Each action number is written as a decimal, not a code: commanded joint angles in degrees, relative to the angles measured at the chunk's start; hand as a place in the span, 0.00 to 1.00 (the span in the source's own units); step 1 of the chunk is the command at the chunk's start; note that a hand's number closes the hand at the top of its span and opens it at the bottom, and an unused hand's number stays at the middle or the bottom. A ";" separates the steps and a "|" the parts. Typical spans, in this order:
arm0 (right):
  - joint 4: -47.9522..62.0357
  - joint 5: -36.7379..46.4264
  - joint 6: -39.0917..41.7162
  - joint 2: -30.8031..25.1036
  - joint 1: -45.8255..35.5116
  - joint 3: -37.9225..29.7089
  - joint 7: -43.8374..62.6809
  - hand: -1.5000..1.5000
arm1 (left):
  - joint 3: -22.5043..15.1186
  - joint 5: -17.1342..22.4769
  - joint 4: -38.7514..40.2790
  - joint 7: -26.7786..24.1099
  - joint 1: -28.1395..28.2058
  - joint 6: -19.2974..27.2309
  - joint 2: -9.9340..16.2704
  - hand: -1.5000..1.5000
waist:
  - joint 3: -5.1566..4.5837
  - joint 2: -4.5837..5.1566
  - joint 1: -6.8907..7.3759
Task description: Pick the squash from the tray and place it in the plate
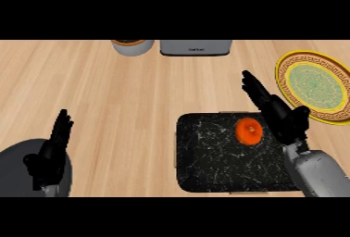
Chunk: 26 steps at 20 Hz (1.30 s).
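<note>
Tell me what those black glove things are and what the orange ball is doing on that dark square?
Those black things are a robot's two hands on grey arms. The picture is taken from the robot's head, looking down at a wooden counter.

The left hand rests open near the lower left, fingers up. The right hand is open too, stretched out beside the orange ball. It holds nothing yet.

The orange ball is a squash. It lies on a black speckled tray, near the tray's upper right. The robot is meant to lift it and put it on the yellow and green plate at the right, which has nothing on it now.

At the far edge stand a grey box and a round pot.
</note>
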 commanded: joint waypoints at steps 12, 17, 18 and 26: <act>22.47 1.75 35.79 -15.14 -14.91 11.35 16.13 0.00 | -10.84 -1.84 -9.83 0.43 -14.80 -15.63 4.87 0.50 | 0.76 1.46 6.39; 33.57 8.48 40.33 -10.30 -26.61 13.48 12.88 0.00 | -5.95 1.97 -10.38 3.23 -16.26 -19.10 8.61 0.50 | 0.71 0.75 5.10; 34.95 10.81 41.60 -9.95 -27.75 15.29 12.45 0.00 | -9.52 -0.83 -11.13 2.93 -14.89 -16.64 5.49 0.50 | 0.71 0.74 4.99; 51.60 6.56 54.14 -1.56 -39.71 11.42 25.26 0.00 | -4.25 1.26 -9.20 4.14 -17.10 -19.72 8.25 0.50 | 0.58 0.29 2.76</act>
